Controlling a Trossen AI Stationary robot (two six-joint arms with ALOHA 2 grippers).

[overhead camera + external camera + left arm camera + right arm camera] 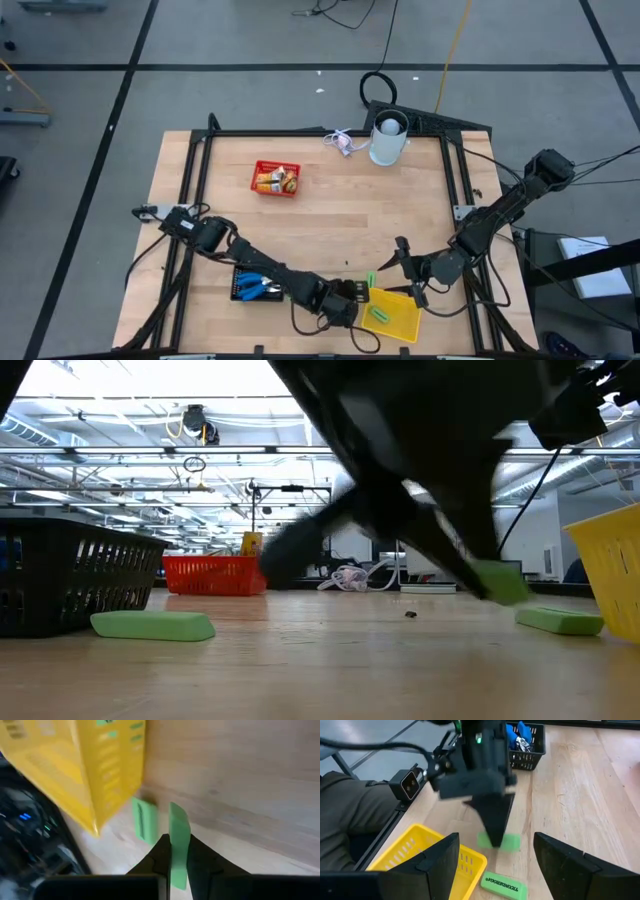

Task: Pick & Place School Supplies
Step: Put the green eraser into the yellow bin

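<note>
Beside the yellow mesh basket [75, 765], my left hand [176, 851] pinches a flat green bar [179, 840] fully; my right hand [495, 857] hovers open nearby.

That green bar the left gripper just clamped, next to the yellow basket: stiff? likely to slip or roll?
Probably stiff: the green bar stands straight out of the left gripper with no visible sag. Unlikely to roll: its faces look flat and blocky. Slip seems a modest risk, since only its lower part sits between the fingers. The yellow basket is close beside it.
</note>
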